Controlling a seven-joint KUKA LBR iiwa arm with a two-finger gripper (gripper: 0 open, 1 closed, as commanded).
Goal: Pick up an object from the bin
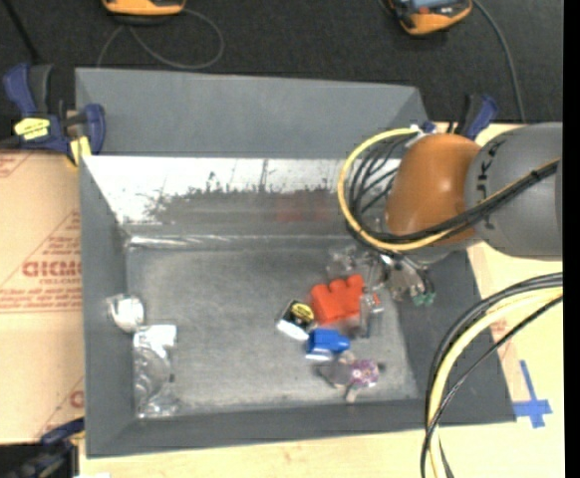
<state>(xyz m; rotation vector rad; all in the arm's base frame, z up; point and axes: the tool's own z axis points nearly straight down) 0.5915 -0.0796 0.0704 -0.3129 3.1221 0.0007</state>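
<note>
The gripper hangs low at the right of centre, just beside a chunky orange-red block on the bin floor; whether it is open or closed, I can't tell. Just below the block lie a black-and-yellow piece, a blue piece and a purple one.

1 camera high above the grey bin, slightly oblique, whole bin in frame, arm at right.
</note>
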